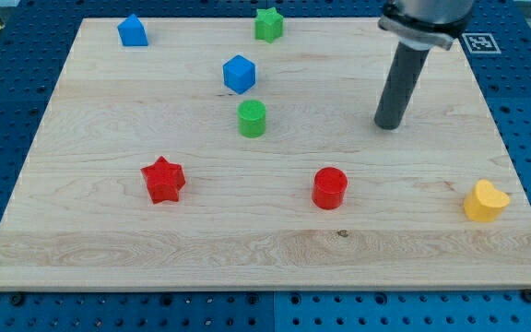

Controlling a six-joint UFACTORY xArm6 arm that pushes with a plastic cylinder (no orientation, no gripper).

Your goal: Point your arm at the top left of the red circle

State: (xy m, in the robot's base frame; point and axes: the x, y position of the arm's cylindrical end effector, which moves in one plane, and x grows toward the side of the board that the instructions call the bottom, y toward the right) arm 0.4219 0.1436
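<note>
The red circle (330,188) is a short red cylinder standing on the wooden board, right of centre and toward the view's bottom. My tip (389,125) rests on the board above and to the right of the red circle, well apart from it and touching no block. The dark rod rises from the tip toward the view's top right.
A red star (163,180) lies at the left. A green cylinder (252,119) and a blue cube (239,74) sit near the centre. A green star (268,24) and a blue house-shaped block (133,31) sit near the top edge. A yellow heart (485,201) lies at the right.
</note>
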